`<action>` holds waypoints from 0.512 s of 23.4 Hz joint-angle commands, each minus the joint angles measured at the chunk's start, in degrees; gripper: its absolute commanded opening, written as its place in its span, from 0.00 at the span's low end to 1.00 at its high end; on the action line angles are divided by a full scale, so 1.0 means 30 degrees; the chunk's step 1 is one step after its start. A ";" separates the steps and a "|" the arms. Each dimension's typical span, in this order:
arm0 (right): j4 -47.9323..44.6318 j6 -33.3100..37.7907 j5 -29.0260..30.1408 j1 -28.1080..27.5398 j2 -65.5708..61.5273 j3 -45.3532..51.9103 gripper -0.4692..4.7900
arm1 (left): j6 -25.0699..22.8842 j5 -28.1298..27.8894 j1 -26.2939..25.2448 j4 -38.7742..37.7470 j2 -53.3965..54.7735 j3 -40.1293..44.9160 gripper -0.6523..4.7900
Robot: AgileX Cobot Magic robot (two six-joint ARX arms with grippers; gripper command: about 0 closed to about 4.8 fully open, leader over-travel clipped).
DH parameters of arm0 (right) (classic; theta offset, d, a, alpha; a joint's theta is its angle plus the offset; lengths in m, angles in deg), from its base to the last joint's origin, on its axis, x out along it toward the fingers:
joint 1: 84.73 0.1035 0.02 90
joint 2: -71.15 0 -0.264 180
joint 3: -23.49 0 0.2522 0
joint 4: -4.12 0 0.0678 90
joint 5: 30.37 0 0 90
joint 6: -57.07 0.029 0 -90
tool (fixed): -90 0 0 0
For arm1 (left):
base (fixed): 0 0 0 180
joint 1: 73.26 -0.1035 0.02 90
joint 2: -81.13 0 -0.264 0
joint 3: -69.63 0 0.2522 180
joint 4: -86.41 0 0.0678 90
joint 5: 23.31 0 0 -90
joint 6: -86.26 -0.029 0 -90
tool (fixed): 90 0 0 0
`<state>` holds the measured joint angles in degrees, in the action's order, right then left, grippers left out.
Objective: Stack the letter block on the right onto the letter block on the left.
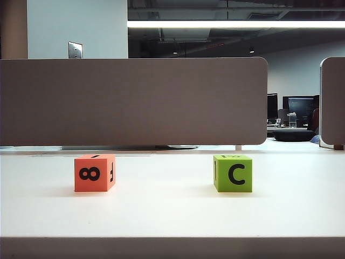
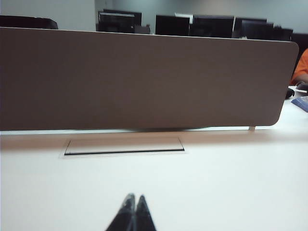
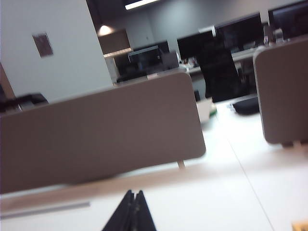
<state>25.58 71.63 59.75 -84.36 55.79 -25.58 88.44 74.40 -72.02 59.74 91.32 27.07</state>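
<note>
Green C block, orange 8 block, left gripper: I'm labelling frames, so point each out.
green C block point(image 1: 233, 174), exterior view, front face.
orange 8 block point(image 1: 90, 174), exterior view, front face.
left gripper point(image 2: 134, 198), left wrist view, closed fingertips.

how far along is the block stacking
Nothing done yet: the green foam cube marked C sits on the white table, apart from the orange foam cube marked 8. Nothing in hand: the left tool and right tool are shut, empty. Picking, carrying and stacking remain.
</note>
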 commanded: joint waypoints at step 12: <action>0.7854 0.0160 0.2076 0.0546 -0.9792 -0.9799 0.08 | -0.1020 0.2849 0.0131 -0.1326 0.7504 -0.4626 0.11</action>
<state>47.42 71.87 65.92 -83.69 27.68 -53.89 83.17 82.13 -71.87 55.28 113.55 13.81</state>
